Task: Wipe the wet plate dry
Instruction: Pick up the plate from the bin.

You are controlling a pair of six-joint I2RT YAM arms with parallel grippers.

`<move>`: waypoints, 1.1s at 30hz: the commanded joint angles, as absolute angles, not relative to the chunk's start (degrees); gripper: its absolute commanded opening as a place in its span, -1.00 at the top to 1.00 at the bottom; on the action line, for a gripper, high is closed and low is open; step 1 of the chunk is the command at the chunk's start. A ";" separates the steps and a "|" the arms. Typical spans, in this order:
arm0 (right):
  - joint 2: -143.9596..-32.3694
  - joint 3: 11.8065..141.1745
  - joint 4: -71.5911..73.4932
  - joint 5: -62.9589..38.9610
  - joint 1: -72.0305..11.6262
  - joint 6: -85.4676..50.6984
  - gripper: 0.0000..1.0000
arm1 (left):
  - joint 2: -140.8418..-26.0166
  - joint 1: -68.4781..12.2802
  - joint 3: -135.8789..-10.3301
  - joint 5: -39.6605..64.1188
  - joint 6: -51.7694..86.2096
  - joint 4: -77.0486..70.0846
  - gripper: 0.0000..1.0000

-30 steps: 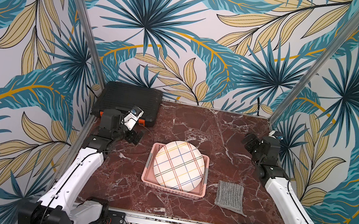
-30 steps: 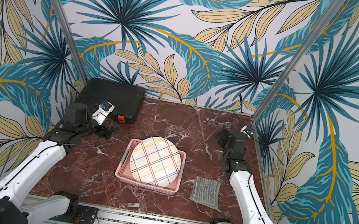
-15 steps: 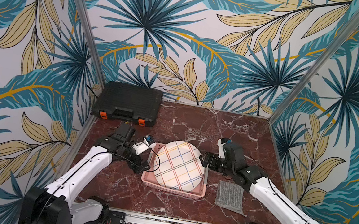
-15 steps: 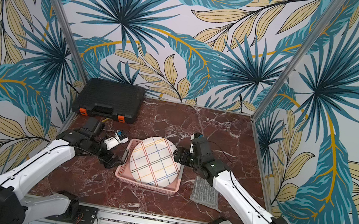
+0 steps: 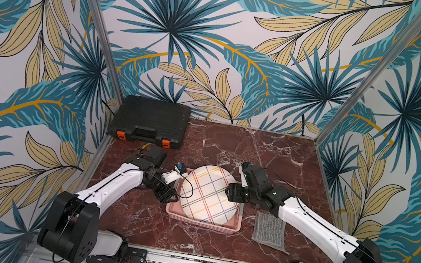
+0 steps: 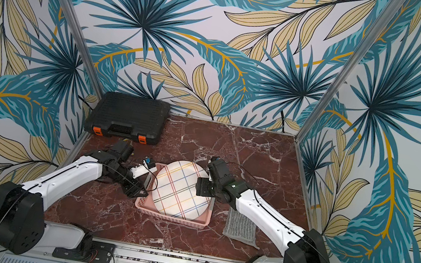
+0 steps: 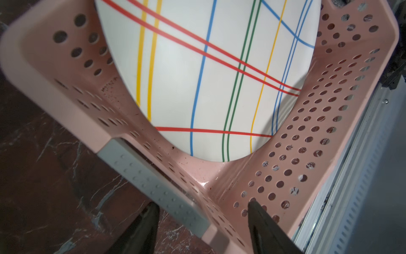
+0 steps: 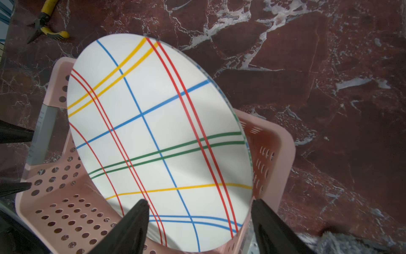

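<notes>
Grips lined up
At 9 o'clock the basket (image 7: pixel 318 110) wall is straddled by the left gripper (image 7: pixel 202 203), the plate (image 8: pixel 158 132) rim at 3 by the right gripper (image 8: pixel 198 200), both parted; to be closed squarely.

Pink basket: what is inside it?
The striped plate, resting tilted with one edge above the rim of the basket. Perforated floor shows beside it; the floor under the plate is covered and cannot be checked.

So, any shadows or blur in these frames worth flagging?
Right wrist view: a soft shadow crosses part of the plate, and the grey cloth is blurred. Left wrist view: the basket rim nearest the lens is soft, plate stripes sharp. Both top views: even light, no glare.
</notes>
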State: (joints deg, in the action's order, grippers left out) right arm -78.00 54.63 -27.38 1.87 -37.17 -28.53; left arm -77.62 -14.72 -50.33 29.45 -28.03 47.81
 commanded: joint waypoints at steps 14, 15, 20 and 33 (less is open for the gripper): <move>-83.22 55.02 -26.72 5.48 -37.29 -25.48 -0.33 | -81.26 -16.28 -50.96 27.80 -24.64 45.48 -0.20; -83.71 55.02 -26.80 5.61 -37.31 -25.19 -0.33 | -81.29 -16.33 -50.93 27.80 -24.59 45.38 -0.20; -85.39 54.97 -26.63 5.60 -37.40 -24.61 -0.25 | -81.20 -16.35 -50.94 27.68 -24.43 45.32 -0.18; -82.79 55.08 -28.59 7.67 -37.43 -24.05 -0.33 | -81.47 -16.44 -51.07 27.27 -24.14 45.16 -0.10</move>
State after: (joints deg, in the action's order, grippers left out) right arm -84.23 54.89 -25.80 5.08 -37.28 -24.84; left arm -81.45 -16.10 -50.65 27.57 -24.38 45.87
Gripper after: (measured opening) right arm 0.668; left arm 0.551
